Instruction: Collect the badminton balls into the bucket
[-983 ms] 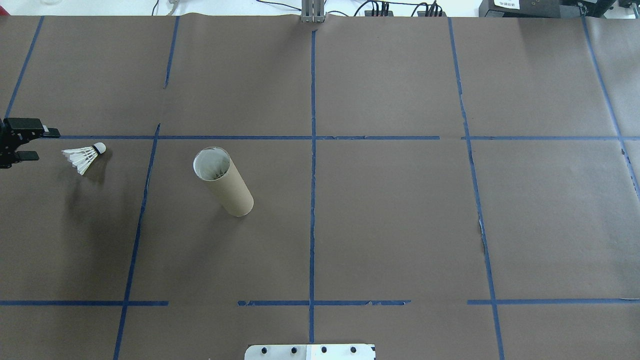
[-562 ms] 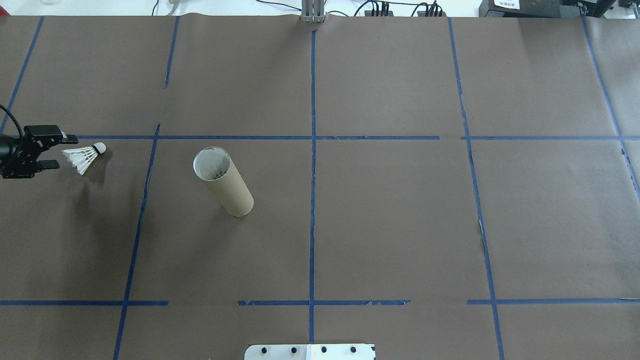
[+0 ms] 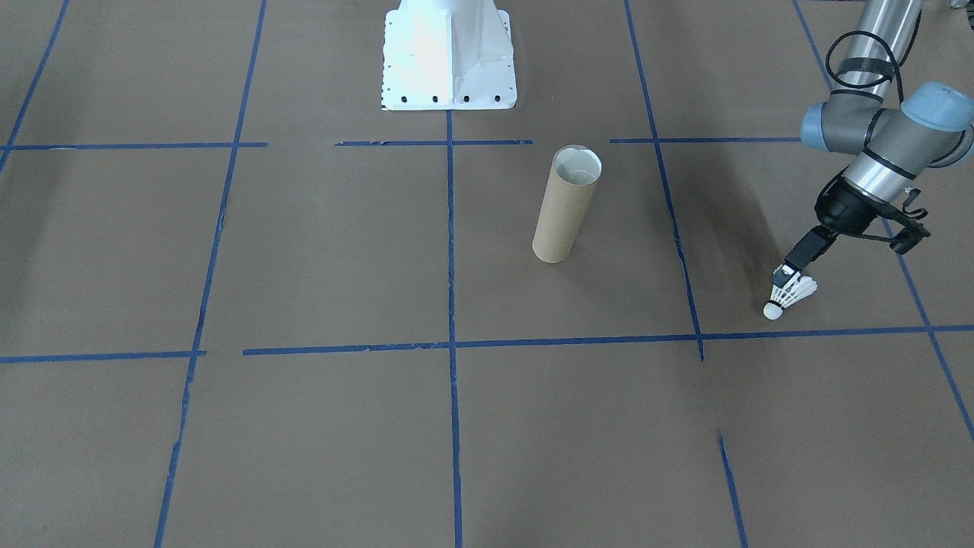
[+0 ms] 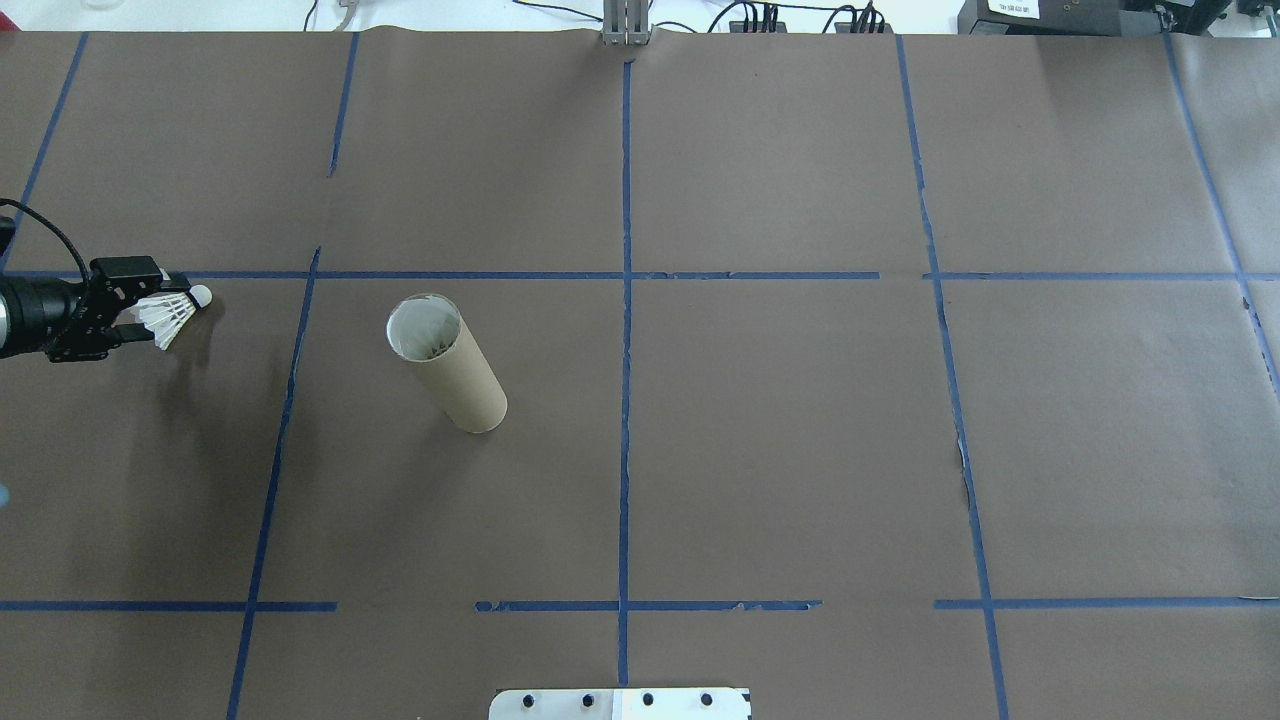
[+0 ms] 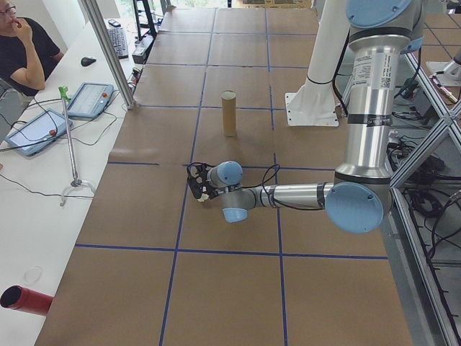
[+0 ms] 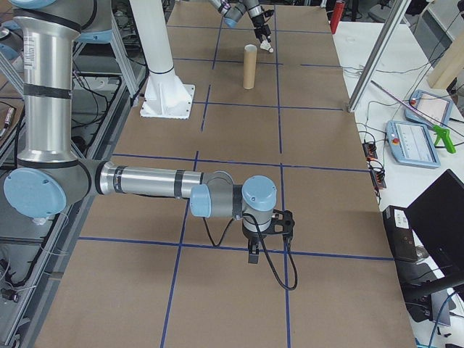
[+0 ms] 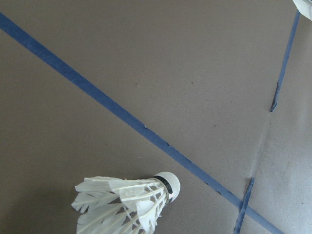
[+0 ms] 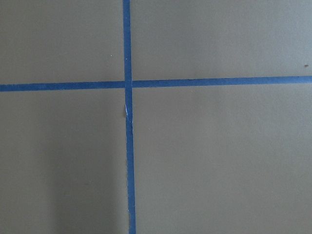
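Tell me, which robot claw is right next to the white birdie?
The left claw. It sits right at the shuttlecock's feathers, beside the tube. The right arm's claw is far away over bare table.

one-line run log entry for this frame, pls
phase: reaching | left gripper: open, fingers straddling shuttlecock feathers | shuttlecock: lying on table | tube: upright | right gripper: idle, state unclear

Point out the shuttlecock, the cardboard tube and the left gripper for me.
shuttlecock [image 7: 127,201], left wrist view, on its white feather skirt.
cardboard tube [image 3: 561,214], front-facing view, midway up its brown wall.
left gripper [image 4: 152,308], overhead view, between its fingertips at the feathers.
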{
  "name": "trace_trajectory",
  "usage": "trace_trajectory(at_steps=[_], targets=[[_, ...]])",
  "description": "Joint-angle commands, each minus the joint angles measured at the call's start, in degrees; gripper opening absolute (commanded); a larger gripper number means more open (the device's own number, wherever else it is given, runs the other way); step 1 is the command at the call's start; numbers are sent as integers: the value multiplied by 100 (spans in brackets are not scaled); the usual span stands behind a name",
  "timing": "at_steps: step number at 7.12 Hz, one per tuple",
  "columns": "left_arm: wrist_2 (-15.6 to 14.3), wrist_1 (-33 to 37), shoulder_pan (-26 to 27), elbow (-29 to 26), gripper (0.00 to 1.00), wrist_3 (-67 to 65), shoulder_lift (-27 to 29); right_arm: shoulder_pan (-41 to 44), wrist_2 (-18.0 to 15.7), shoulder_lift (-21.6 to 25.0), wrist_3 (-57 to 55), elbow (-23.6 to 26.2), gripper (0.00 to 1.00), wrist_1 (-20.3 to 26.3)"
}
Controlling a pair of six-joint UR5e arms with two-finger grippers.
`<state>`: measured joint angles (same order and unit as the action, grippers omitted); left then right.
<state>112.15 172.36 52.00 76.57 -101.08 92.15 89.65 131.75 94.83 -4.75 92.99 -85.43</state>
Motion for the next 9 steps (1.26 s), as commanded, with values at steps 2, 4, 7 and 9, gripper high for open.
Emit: trace_trajectory(at_steps=[2,4,7,9], targets=[[-97,-1,-23,-98,61,106,75,0,0,0,0,0,100,0],[-97,-1,-23,-125,16,544,66,0,0,0,0,0,100,0],[539,-18,12,7,0,633,66,0,0,0,0,0,100,0],[1480,-367,563,313,0,625,188,0,0,0,0,0,100,0]])
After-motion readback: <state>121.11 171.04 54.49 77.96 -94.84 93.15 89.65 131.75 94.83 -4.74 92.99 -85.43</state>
